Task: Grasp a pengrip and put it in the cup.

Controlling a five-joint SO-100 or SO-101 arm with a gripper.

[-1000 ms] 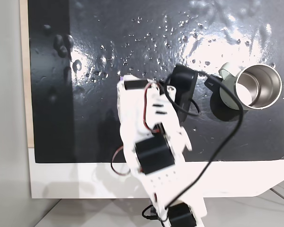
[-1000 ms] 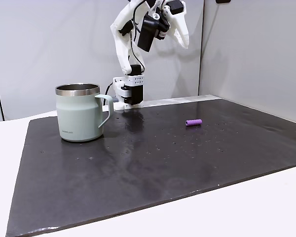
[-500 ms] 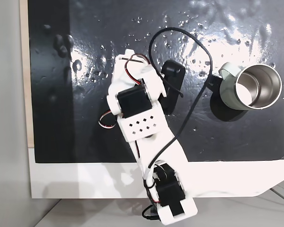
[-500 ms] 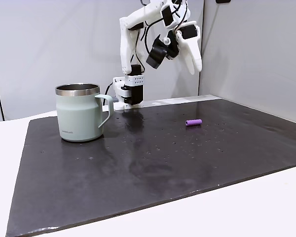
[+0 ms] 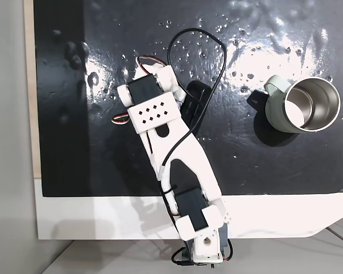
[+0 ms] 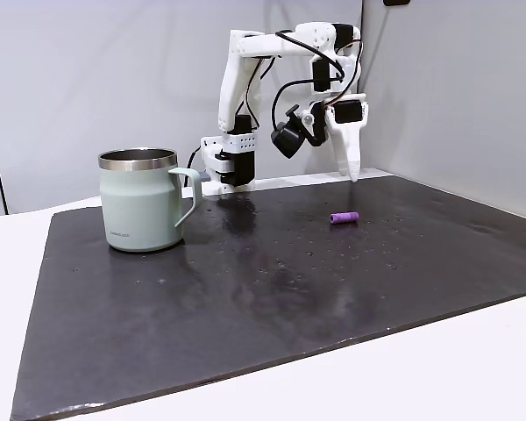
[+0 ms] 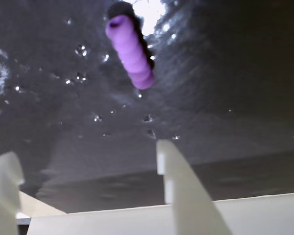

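Side fixed view, left to right: cup (image 6: 144,200) stands upright on the left of the dark mat (image 6: 245,298), steel rim up, handle pointing right; arm base (image 6: 228,162) sits behind it at the mat's far edge; arm (image 6: 272,53) reaches out to the right with the gripper (image 6: 351,167) pointing down, hanging above the mat with its tip clear of the surface; pengrip (image 6: 344,217) lies on its side on the mat, just nearer the camera than the gripper tip and not touching it, well apart from the cup. Top-down fixed view: arm (image 5: 166,131) runs diagonally from the bottom edge up to the mat's (image 5: 103,160) centre, cup (image 5: 304,105) at right with its shiny interior showing, handle toward the left; mat surface is glossy with scattered droplets. Wrist view: left finger (image 7: 5,191) at the lower left, right finger (image 7: 179,191) at lower centre, clear gap between them, so the jaws are spread apart with nothing held; pengrip (image 7: 130,51) sits ahead at top centre, ribbed purple tube lying on the wet mat (image 7: 235,98), hollow end facing away from the fingers, outside the jaws.
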